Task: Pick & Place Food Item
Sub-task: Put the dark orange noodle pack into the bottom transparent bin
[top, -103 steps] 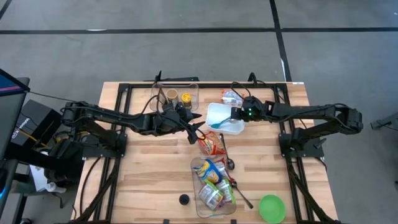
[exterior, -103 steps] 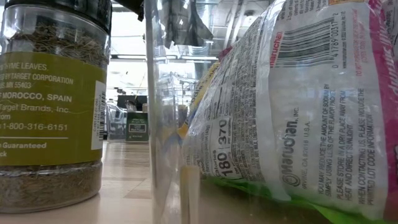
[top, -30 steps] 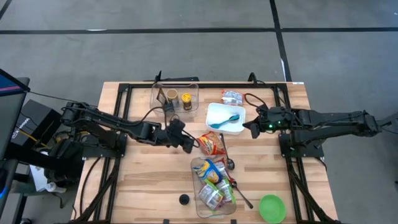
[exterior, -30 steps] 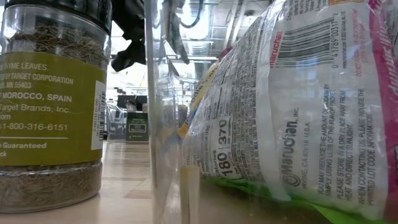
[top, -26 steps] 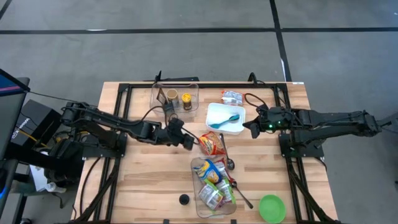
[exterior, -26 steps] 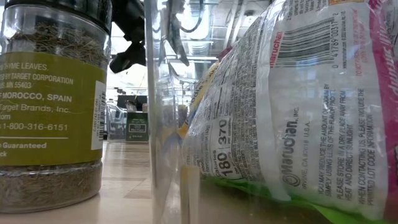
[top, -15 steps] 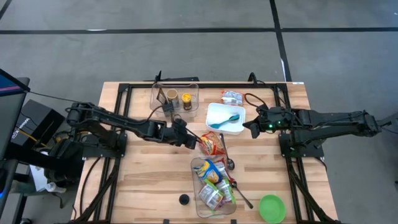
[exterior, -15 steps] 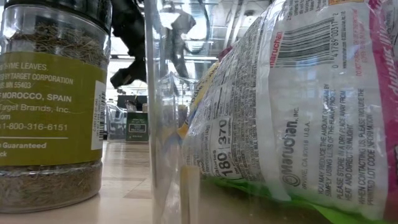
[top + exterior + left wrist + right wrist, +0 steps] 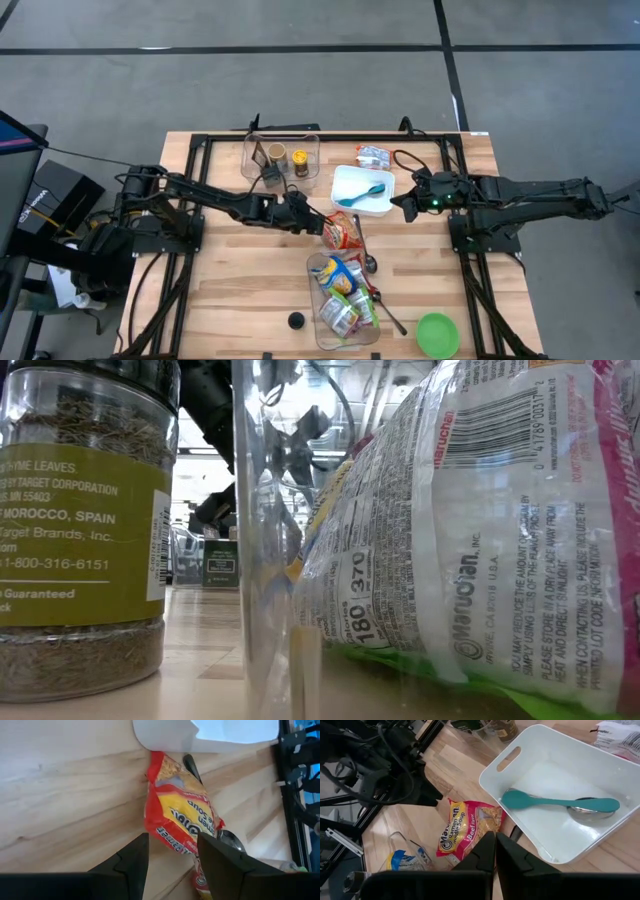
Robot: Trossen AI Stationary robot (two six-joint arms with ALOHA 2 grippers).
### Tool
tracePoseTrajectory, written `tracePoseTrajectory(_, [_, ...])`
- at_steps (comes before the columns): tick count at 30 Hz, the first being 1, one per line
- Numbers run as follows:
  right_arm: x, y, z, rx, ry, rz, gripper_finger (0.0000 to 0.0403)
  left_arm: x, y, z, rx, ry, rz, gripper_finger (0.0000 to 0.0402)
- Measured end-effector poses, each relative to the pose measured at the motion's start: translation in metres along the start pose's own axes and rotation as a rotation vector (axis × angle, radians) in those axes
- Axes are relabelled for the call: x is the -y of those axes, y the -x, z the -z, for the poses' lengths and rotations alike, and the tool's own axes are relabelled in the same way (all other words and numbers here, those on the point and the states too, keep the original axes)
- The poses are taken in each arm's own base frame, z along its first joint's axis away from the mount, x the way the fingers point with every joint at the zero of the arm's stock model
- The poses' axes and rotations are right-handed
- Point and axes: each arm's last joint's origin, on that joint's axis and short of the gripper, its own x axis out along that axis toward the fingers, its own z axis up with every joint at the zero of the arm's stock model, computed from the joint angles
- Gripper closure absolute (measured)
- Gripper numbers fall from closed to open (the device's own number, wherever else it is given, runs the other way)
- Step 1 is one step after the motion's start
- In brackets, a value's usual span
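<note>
A red and yellow ramen packet (image 9: 341,232) lies flat on the wooden table, just near of the white bin (image 9: 350,200). My left gripper (image 9: 309,220) is open and slants down at the packet's left end. In the left wrist view, the packet (image 9: 177,820) sits right beyond and between the two fingertips of my left gripper (image 9: 172,842), and no touch shows. My right gripper (image 9: 400,208) hangs shut above the table to the right of the white bin. It looks down on the packet (image 9: 469,832) and holds nothing.
The white bin (image 9: 520,787) holds a teal spoon (image 9: 555,802). A clear tub (image 9: 318,300) of food packets stands nearer, with metal spoons (image 9: 370,264) beside it. A clear container with spice jars (image 9: 287,156) and another packet (image 9: 373,155) are at the far edge. A green bowl (image 9: 437,335) sits near right.
My left gripper has moved toward the table's near side and down, closing on the ramen packet's left end, and its wrist has rolled. The packet has stayed where it was, and my right gripper has risen, moved aside and closed.
</note>
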Motion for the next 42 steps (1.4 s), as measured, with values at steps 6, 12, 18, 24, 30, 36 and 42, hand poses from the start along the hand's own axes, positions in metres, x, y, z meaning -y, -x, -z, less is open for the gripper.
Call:
tracePoseTrajectory(6, [0.0,0.0,0.0,0.0,0.0,0.0,0.0395,-0.002,-0.002,-0.002,-0.026,0.002,-0.001,0.0201])
tracePoseTrajectory(12, [0.0,0.0,0.0,0.0,0.0,0.0,0.0395,-0.006,-0.011,0.001,-0.036,0.002,-0.032,0.0169])
tracePoseTrajectory(18, [0.0,0.0,0.0,0.002,-0.001,-0.002,0.0395,-0.004,-0.024,0.0,-0.017,0.032,0.017,0.016])
tracePoseTrajectory(24, [0.0,0.0,0.0,0.002,-0.009,-0.002,0.0395,-0.007,-0.03,-0.002,-0.012,0.04,0.005,0.017])
tracePoseTrajectory(30, [0.0,0.0,0.0,0.002,-0.009,-0.002,0.0395,-0.01,-0.038,0.001,-0.018,0.05,-0.009,0.0199])
tracePoseTrajectory(36, [0.0,0.0,0.0,0.0,-0.008,0.0,0.0395,-0.011,-0.04,0.003,-0.023,0.048,-0.008,0.0242])
tracePoseTrajectory(42, [0.0,0.0,0.0,-0.001,-0.003,0.001,0.0395,-0.01,-0.04,0.002,-0.021,0.05,0.0,0.0284])
